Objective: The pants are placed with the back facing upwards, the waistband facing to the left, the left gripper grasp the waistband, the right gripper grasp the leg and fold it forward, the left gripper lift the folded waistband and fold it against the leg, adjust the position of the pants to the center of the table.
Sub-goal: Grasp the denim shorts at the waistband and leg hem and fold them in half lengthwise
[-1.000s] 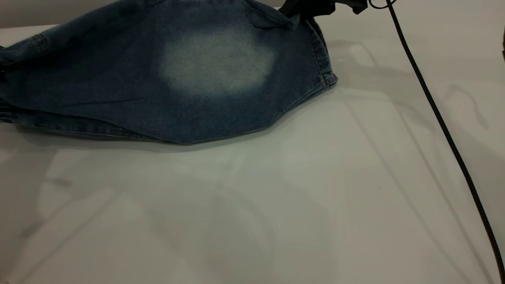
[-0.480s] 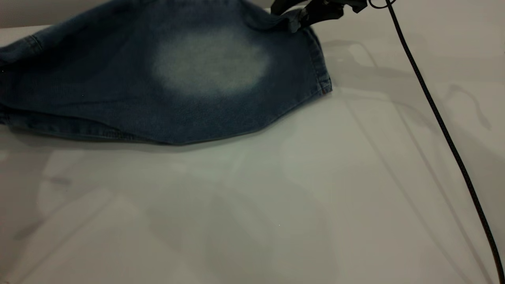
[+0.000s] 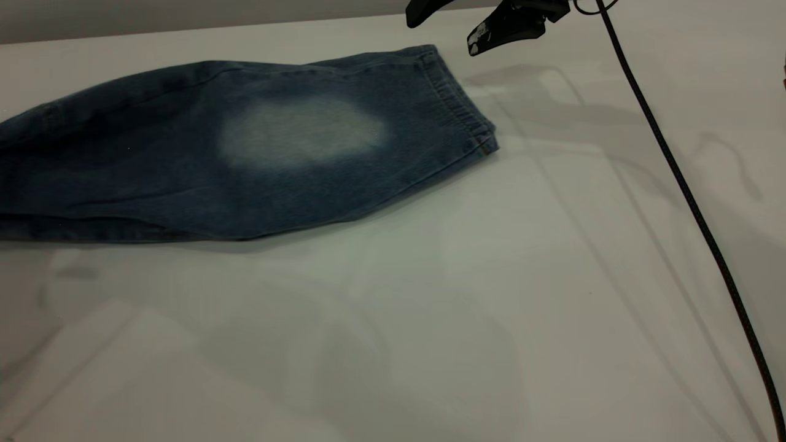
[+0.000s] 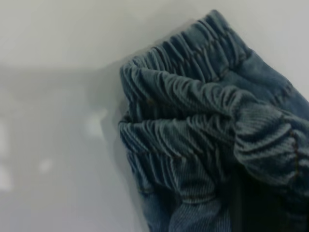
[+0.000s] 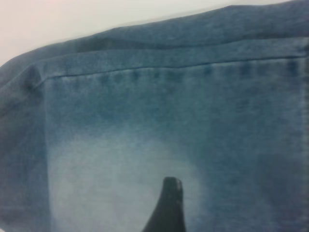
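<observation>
Above the far hem of the pants point(image 3: 245, 147), my right tool point(image 3: 451, 27) hangs open and empty, so the folded leg point(image 3: 301, 132) lies flat on the table point(image 3: 491, 307); the left tool I cannot see.

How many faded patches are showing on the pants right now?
1. A pale oval on the upturned leg, in the exterior view lying between the middle of the pants and the hem below the open right gripper. Any others may be hidden under the fold.
</observation>
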Controlling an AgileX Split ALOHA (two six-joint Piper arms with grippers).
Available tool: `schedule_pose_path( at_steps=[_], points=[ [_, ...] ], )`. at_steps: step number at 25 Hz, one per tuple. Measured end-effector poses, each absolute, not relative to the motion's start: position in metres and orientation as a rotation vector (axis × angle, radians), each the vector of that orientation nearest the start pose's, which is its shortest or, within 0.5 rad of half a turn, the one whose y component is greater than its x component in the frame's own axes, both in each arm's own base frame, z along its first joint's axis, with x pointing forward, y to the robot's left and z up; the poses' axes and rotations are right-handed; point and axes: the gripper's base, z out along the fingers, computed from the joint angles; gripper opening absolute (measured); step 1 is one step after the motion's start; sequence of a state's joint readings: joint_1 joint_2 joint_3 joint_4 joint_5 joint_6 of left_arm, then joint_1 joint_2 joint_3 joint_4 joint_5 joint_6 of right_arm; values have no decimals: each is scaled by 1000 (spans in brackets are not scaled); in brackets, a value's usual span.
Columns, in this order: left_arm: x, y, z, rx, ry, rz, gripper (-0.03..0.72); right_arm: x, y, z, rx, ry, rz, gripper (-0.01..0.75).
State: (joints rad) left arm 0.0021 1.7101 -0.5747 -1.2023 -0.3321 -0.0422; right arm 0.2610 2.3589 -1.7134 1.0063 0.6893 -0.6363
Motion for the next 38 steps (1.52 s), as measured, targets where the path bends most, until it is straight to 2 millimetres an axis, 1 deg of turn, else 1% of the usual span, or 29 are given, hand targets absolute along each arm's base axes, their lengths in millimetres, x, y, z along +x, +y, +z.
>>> schedule_pose_path(
  at_steps=[2, 5, 9, 11, 13, 15, 18, 21, 23, 27, 29, 31, 33, 36, 38],
  points=[
    [277, 35, 122, -1510, 1904, -142, 160, 465, 175, 117, -247, 2555, 920, 575],
    [285, 40, 126, -1442, 1921, -144, 188, 465, 175, 117, -252, 2560, 927, 558],
    [299, 39, 134, -1327, 1944, -157, 307, 465, 175, 114, -254, 2567, 923, 556],
    [303, 39, 133, -1320, 1954, -164, 379, 464, 175, 114, -258, 2571, 924, 556],
    [306, 37, 129, -1316, 1990, -174, 432, 464, 175, 114, -262, 2573, 922, 556],
    [307, 37, 125, -1309, 2007, -168, 467, 463, 175, 113, -267, 2579, 927, 555],
    [308, 36, 126, -1232, 2040, -142, 480, 463, 175, 113, -277, 2582, 922, 554],
    [314, 36, 131, -1125, 2076, -117, 484, 463, 175, 113, -282, 2585, 925, 554],
    [320, 35, 135, -1013, 2116, -95, 485, 462, 175, 113, -287, 2586, 925, 554],
    [327, 34, 139, -855, 2211, -87, 486, 461, 175, 112, -309, 2595, 922, 552],
    [326, 40, 139, -820, 2257, -90, 486, 461, 174, 112, -320, 2600, 917, 552],
    [321, 49, 136, -824, 2321, -127, 486, 459, 175, 112, -328, 2607, 928, 552],
    [315, 62, 133, -872, 2370, -182, 486, 458, 175, 112, -338, 2615, 942, 552],
    [301, 88, 129, -1000, 2411, -276, 486, 457, 176, 112, -344, 2620, 950, 552],
    [290, 103, 128, -1047, 2443, -345, 486, 457, 176, 112, -343, 2619, 949, 552]
  ],
)
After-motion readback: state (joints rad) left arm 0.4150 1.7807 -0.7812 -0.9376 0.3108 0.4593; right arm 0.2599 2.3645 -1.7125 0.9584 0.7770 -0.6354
